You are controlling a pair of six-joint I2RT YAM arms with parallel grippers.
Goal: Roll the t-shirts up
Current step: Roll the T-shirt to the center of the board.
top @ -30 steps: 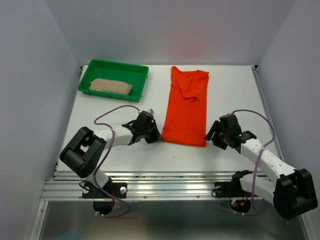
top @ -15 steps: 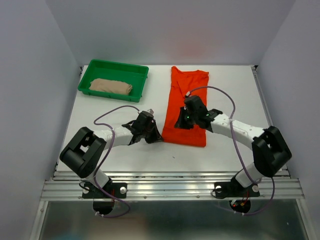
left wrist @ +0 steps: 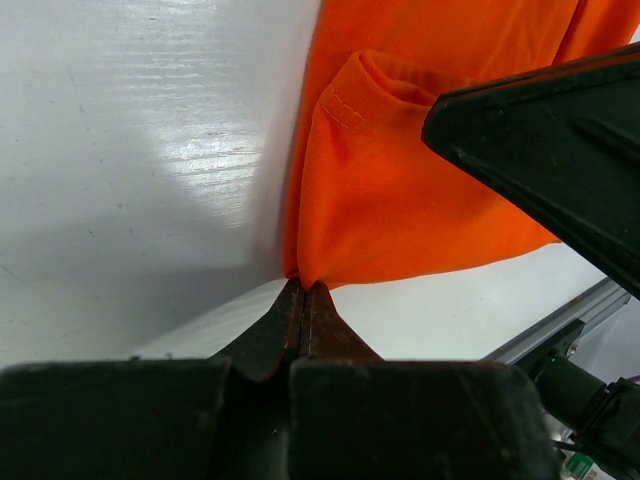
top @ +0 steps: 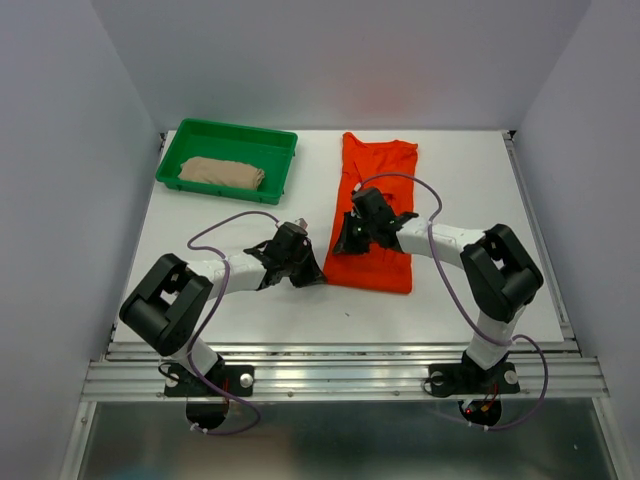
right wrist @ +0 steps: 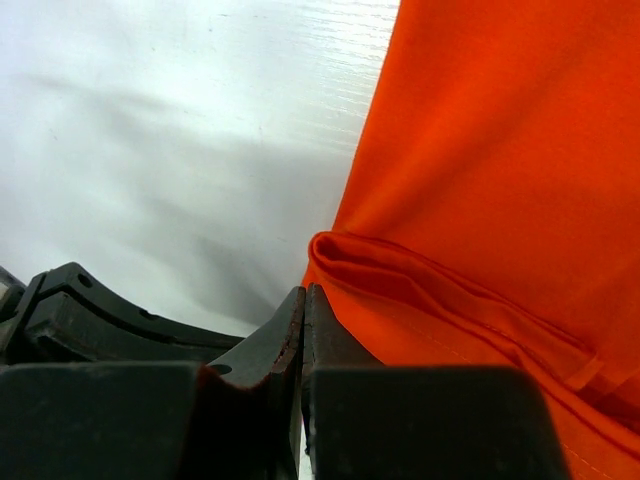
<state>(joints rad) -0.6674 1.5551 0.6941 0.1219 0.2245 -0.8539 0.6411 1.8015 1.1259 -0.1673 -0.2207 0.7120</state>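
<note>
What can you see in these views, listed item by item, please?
orange-red t-shirt: one, orange-red, lying flat mid-table
beige t-shirt: one, beige, bunched inside the green tray
green tray: one, green, table's far-left corner
table: one, white, beneath everything
cables: two, purple, one looping over each arm
arms: two, white and black, bases at the near edge
left gripper: one, black, shut on the orange-red t-shirt's near-left corner
right gripper: one, black, shut on that shirt's left edge, farther along
</note>
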